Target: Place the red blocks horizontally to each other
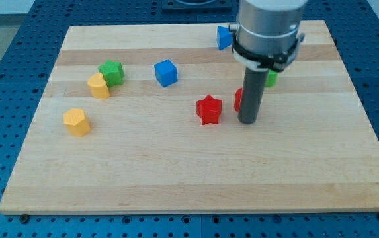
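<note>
Wooden board [176, 185] on a blue perforated bench [4, 39], carrying every block flat on its top; no bins, trays or other holders in sight, so nothing sits inside anything.

Far at the view's left: yellow block [77, 122], roughly hexagonal, alone near the board's left edge. Up and right of it: second yellow block [98, 86], rounded in shape, touching a green star-like block [112, 71] at its upper right. Further right, apart from that pair: blue cube [166, 73], standing by itself.

Right of centre: red star block [209, 109], fully visible, free on all sides. Just beside it to the right: second red block [239, 99], only a thin sliver showing, shape not readable, mostly hidden behind the rod. Both reds at nearly the same height in the view, the sliver a touch higher.

My tip [248, 121], a bare dark rod end holding nothing, down at the board surface, against or just in front of the hidden red block's near side; contact not certain.

Behind the arm: another blue block [223, 37] near the top edge, partly covered, and a green block [270, 79] peeking out right of the rod, shape unclear.
</note>
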Controlling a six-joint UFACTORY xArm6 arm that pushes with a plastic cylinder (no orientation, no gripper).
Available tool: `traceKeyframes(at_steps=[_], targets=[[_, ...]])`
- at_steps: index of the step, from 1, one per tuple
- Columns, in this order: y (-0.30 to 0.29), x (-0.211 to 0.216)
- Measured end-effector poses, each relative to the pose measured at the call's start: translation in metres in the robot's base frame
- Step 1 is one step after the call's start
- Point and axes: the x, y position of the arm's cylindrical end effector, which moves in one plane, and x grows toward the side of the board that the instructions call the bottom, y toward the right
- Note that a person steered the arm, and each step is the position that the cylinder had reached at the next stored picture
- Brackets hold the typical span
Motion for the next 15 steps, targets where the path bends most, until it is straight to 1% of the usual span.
traceKeyframes(at_steps=[2,3,5,6,7,8,9,10,11,12,13,14,15], targets=[[0.000,-0.008],[-0.014,-0.008],[-0.088,-0.008],[-0.112,-0.015],[-0.100,-0.039],[-0.036,-0.042],[-0.007,-0.068],[0.007,-0.090],[0.030,-0.064],[0.031,-0.057],[0.044,-0.058],[0.025,-0.052],[0.025,-0.052]])
